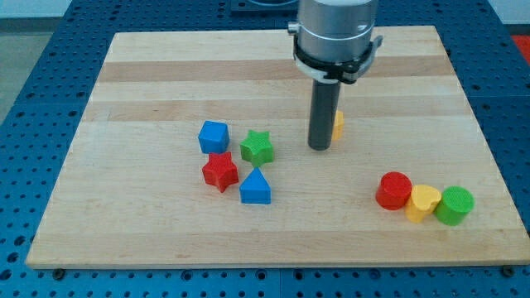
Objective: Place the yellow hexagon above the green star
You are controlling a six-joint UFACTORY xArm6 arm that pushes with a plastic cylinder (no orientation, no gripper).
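Observation:
The green star [257, 146] lies on the wooden board [166, 66], left of centre. The yellow hexagon [338, 124] is to its right and a little higher, mostly hidden behind my rod; only its right edge shows. My tip [320, 146] rests on the board just left of and below the hexagon, touching or almost touching it, and about 75 pixels right of the star.
A blue cube [214, 136], a red star [220, 171] and a blue triangle [255, 187] cluster around the green star. At the lower right stand a red cylinder [394, 190], a yellow heart [423, 202] and a green cylinder [455, 205].

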